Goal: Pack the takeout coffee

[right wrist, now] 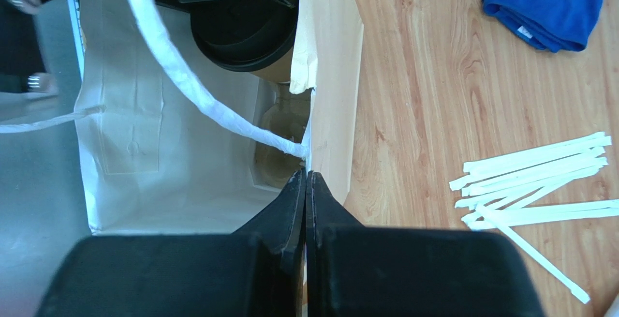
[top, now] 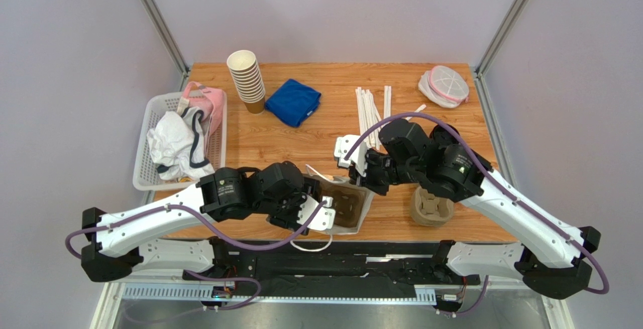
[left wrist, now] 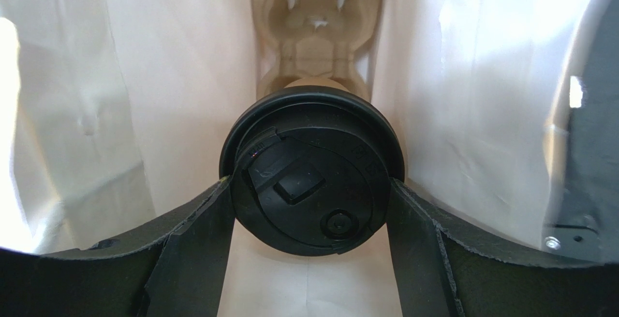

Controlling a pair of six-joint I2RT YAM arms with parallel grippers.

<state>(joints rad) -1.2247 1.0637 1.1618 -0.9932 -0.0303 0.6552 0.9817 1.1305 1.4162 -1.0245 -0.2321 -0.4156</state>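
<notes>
One takeout coffee, black lid facing the left wrist camera, inside the white paper bag. Brown cup body barely shows beyond the lid. A pulp cup carrier lies deeper in the bag; cannot tell whether the cup is seated in it.

Left gripper: spread wide, fingers pressed against opposite sides of the lid's rim, gripping the cup.

Right gripper: jaws fully together, pinching the bag's top edge on the side next to the bare wood. A white handle loops across the bag's mouth.

Outside the bag, on the wooden table: white paper-wrapped straws in a loose pile, and a blue cloth well apart from them.
</notes>
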